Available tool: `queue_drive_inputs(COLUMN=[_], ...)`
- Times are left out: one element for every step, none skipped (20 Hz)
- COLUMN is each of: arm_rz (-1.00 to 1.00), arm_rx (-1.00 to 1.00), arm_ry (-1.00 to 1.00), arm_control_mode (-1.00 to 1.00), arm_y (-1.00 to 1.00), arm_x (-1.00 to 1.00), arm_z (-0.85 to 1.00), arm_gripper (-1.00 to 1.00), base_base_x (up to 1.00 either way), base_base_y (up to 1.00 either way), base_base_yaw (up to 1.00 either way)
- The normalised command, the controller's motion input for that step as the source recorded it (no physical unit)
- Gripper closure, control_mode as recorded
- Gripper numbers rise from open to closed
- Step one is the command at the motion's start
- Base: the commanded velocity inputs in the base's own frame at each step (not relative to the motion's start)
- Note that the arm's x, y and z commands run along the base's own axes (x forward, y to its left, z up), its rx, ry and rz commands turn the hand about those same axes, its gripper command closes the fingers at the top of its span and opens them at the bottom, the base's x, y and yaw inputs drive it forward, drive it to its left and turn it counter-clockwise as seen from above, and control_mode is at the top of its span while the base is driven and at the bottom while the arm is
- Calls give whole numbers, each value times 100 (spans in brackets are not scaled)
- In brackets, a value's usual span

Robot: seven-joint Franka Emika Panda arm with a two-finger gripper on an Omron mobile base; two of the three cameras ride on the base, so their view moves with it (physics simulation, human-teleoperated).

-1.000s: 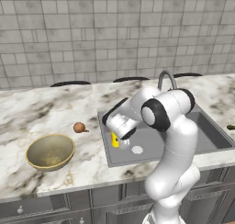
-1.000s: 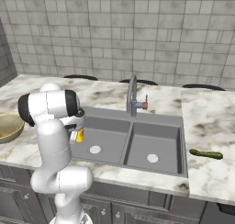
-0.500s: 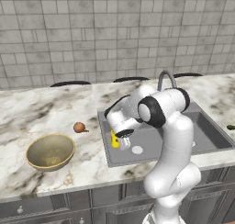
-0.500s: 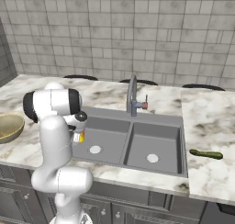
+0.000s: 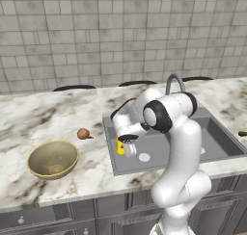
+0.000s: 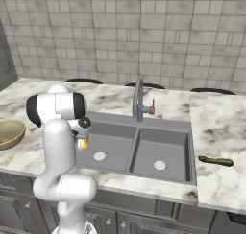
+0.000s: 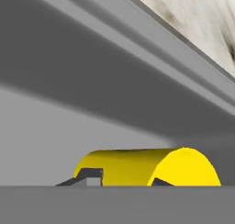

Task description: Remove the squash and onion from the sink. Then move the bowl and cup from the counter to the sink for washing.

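Cup (image 7: 147,165) sits right at my pincer (image 7: 121,179), basically zero gap. In the hand view its yellow barrel runs crosswise to my line of sight, with one round end showing on the right of that view. Both dark fingertips (image 7: 91,176) overlap the barrel's lower edge. I can't tell if they're pinching it or only resting beside it, because the contact faces are hidden, so grip state is unclear. From the left base view my pincer (image 5: 128,143) points down into the left basin of the sink (image 5: 214,119). The cup (image 5: 120,147) peeks out just to its left, low against the basin's left wall and near the white drain hole (image 5: 144,157). The right base view agrees: cup (image 6: 85,143) directly under the pincer (image 6: 83,134), inside the sink (image 6: 144,126). I can't say if the cup is upright or on its side in room terms, since the hand view rolls. My read is that the cup is at or near its drop spot, and the next move hinges on clearing the fingers straight back off that barrel without dragging it. The cup is bright yellow with an orange marking, smooth and handle-free, so it should roll easily if it's lying down. The bowl (image 5: 52,158) is on the counter left of the sink, with the onion (image 5: 83,133) just behind it. The squash (image 6: 216,161) lies on the counter to the right, so both vegetables are out and I judge the bowl is what's left.
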Motion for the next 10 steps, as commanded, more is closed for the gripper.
queue_drive_inputs(arm_rz=[3,4,4,4,4,3,3,3,3,3], arm_rx=[0,0,0,0,0,0,0,0,0,0], arm_ry=[0,-1,-1,-2,-2,0,0,0,0,0], arm_control_mode=[-100,-100,-100,-100,-100,-100,-100,-100,-100,-100], arm_y=[0,0,0,0,0,0,0,0,-3,-5], arm_x=[17,16,14,15,13,13,11,10,9,7], arm_z=[-15,-14,-14,-14,-15,-16,-18,-21,-20,-21], arm_gripper=[100,100,100,100,100,100,100,100,100,100], base_base_x=[0,0,0,0,0,0,0,0,0,0], base_base_y=[0,0,0,0,0,0,0,0,0,0], base_base_yaw=[0,0,0,0,0,0,0,0,0,0])
